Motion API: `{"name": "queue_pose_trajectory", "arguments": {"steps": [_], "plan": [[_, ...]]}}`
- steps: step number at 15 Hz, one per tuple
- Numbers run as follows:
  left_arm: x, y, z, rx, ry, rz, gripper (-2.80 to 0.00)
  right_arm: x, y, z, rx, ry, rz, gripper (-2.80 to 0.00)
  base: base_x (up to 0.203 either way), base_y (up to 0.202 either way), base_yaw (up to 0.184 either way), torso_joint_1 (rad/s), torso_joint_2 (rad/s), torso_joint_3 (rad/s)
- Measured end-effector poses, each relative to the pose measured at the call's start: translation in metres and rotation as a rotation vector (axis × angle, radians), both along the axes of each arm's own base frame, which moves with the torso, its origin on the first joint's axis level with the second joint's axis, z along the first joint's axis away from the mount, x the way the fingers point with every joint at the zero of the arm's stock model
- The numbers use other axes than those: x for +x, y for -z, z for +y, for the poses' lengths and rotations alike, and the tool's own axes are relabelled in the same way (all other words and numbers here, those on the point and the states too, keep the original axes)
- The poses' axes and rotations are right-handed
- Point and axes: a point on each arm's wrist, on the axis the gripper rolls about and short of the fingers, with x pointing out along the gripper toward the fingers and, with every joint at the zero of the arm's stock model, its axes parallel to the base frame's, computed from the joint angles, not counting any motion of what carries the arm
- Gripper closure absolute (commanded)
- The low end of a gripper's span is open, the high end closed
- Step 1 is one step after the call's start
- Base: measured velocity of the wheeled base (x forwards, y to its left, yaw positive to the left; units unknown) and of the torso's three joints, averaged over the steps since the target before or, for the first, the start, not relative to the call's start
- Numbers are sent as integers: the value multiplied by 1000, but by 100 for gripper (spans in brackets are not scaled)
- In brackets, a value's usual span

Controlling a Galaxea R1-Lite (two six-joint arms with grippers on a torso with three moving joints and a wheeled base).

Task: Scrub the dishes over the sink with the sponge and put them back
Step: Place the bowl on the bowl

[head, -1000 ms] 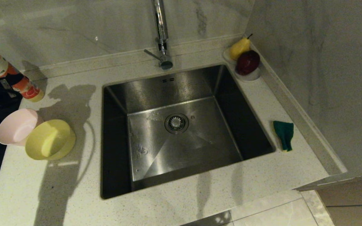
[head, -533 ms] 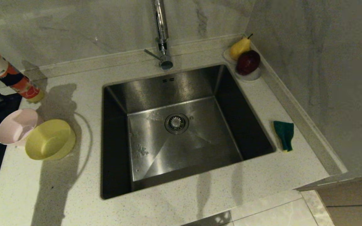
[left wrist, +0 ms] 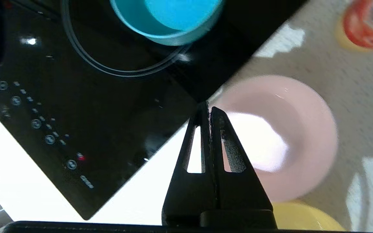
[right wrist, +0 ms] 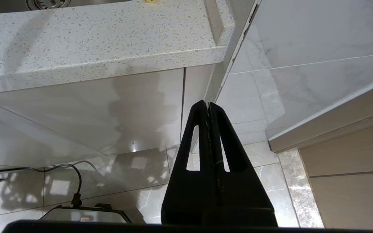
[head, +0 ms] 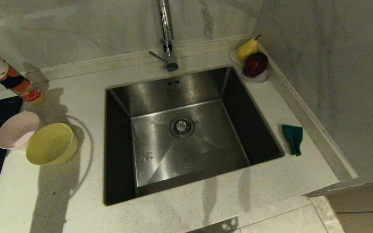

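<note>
We take the sink as our ref point. Left of it on the counter sit the yellow bowl and, touching it on the far-left side, the pink bowl. Further left still, the blue bowl rests on the black cooktop (only a sliver of it shows from the head cam). Behind the bowls, a red-and-yellow bottle leans by the wall. Right of the sink, near its front-right corner, lies the sponge, green face up, apart from everything else. At the sink's back-right corner a white dish holds a pear and an apple; the faucet stands behind the basin.

Our left gripper hangs above the pink bowl's rim next to the cooktop edge, fingers pressed together w/ nothing between. Our right gripper is parked in front of the counter, right of the sink, likewise closed & empty.
</note>
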Motion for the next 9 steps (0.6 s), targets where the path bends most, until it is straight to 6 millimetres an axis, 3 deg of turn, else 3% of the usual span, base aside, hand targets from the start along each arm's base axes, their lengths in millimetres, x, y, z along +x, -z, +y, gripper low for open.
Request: {"name": "queue_pose_trajectory", "arguments": {"steps": [7,9], "plan": [[-9,-4,9,0,-25,-2,0,0,0,0,0,0,0,0,0,0,0,0,0,0],[-11,4,8,-43,29,19,0,0,0,0,0,0,0,0,0,0,0,0,0,0]]}}
